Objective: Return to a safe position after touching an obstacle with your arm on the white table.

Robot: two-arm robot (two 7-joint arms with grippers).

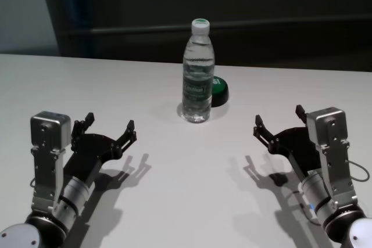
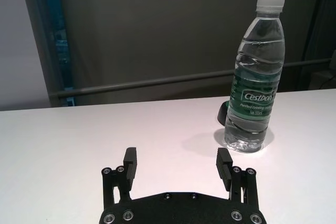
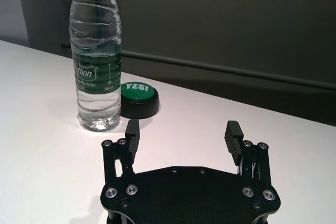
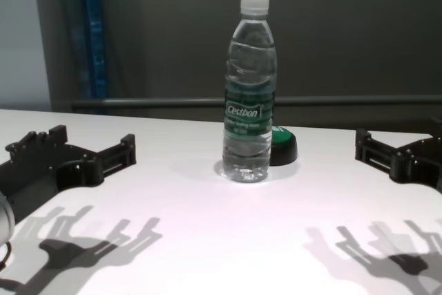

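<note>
While both arms hover low over the white table [image 1: 174, 166], the obstacle [image 1: 197, 79], a tall clear water bottle with a white cap and a dark green "Cestbon" label, stands upright toward the far middle of the tabletop, touched by neither arm. Just behind it on the robot's right, touching or nearly touching its base, sits a low black puck [image 1: 220, 91] with a green top marked "YES!". Left gripper [image 1: 110, 125]: held above the near left part of the table, well apart from the bottle, fingers spread wide with nothing between them; its dark pads [image 2: 130, 162] point toward the table's far edge. Right gripper [image 1: 278, 119]: held above the near right part, likewise well clear of the bottle, fingers spread and holding nothing. Each gripper casts a forked shadow on the white surface beneath it.
</note>
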